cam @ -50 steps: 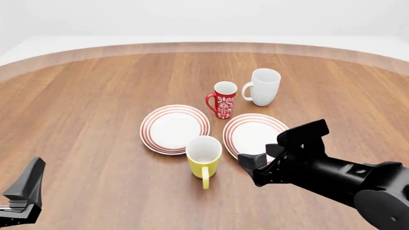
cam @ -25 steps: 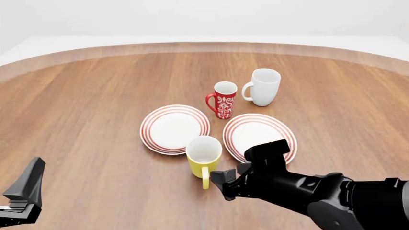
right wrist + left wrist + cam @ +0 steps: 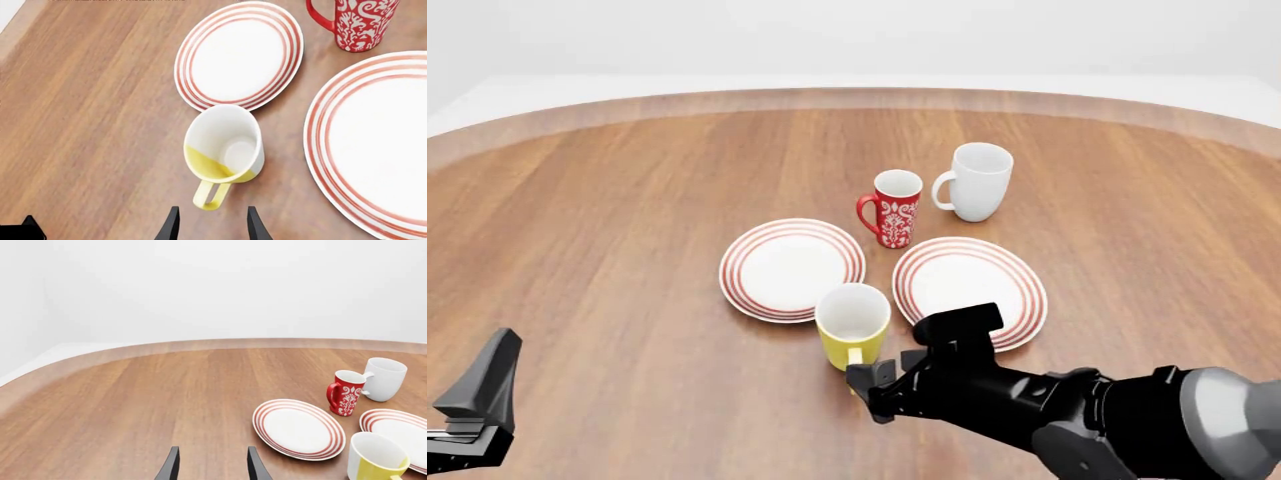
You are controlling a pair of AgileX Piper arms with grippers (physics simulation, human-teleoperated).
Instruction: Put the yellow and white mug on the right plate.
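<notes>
The yellow and white mug (image 3: 853, 322) stands upright on the table between the two plates' near edges, its handle pointing toward me. It also shows in the right wrist view (image 3: 223, 145) and the left wrist view (image 3: 375, 457). The right plate (image 3: 961, 280), white with red rings, lies just right of the mug and is bare; it fills one side of the right wrist view (image 3: 373, 140). My right gripper (image 3: 881, 385) is open and empty, just short of the mug's handle (image 3: 208, 195), fingers either side of its line (image 3: 212, 227). My left gripper (image 3: 212, 470) is open and empty at the near left (image 3: 481, 400).
A look-alike left plate (image 3: 791, 268) lies just behind and left of the mug. A red patterned mug (image 3: 894, 208) stands behind, between the two plates, and a larger white mug (image 3: 978, 180) behind that. The table's curved far edge (image 3: 854, 98) runs across the back.
My right gripper has moved left and nearer, from over the right plate's near edge to just in front of the yellow mug's handle. The mug, plates and left arm have not moved.
</notes>
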